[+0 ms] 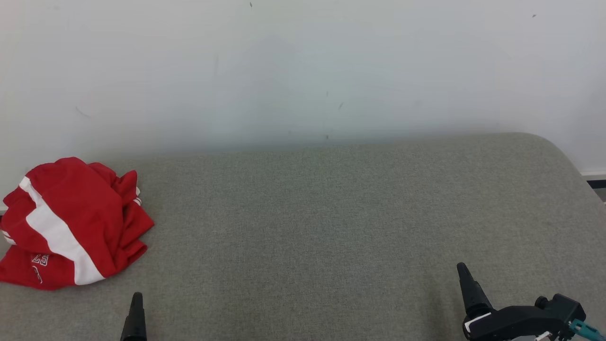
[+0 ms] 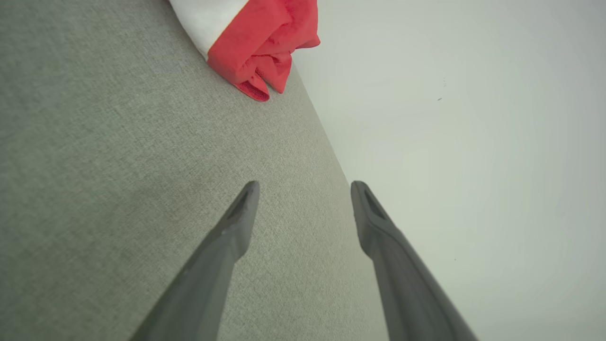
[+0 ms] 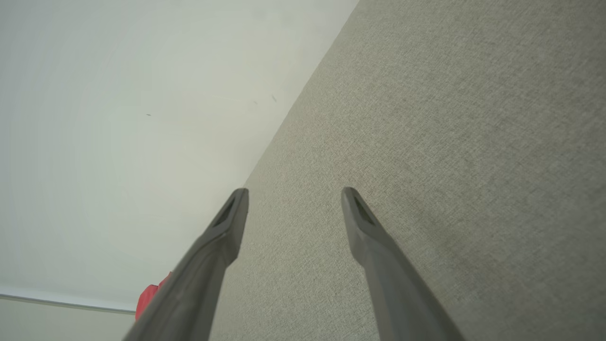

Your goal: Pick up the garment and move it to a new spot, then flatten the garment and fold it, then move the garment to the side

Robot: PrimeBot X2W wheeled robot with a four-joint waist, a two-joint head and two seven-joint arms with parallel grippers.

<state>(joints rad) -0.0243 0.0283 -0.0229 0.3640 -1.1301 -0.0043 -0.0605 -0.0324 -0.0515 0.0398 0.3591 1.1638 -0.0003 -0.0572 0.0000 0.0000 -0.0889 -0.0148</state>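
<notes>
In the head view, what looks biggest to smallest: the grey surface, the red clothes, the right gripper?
Largest: grey surface, by far.
Next: red clothes.
Smallest: right gripper, partly cut off at the edge and nearer the camera.

A pale white wall [image 1: 303, 71] is standing across the head view from 10 to 2 o'clock, carrying a few small dark specks [image 1: 326, 137]. Below it a grey woven upholstered surface [image 1: 331, 227] is spreading toward 6 o'clock, its far corner rounding off at 2 o'clock. A dark baseboard strip [image 1: 597, 183] is showing at 3 o'clock. Soft, even light is falling over everything.
</notes>
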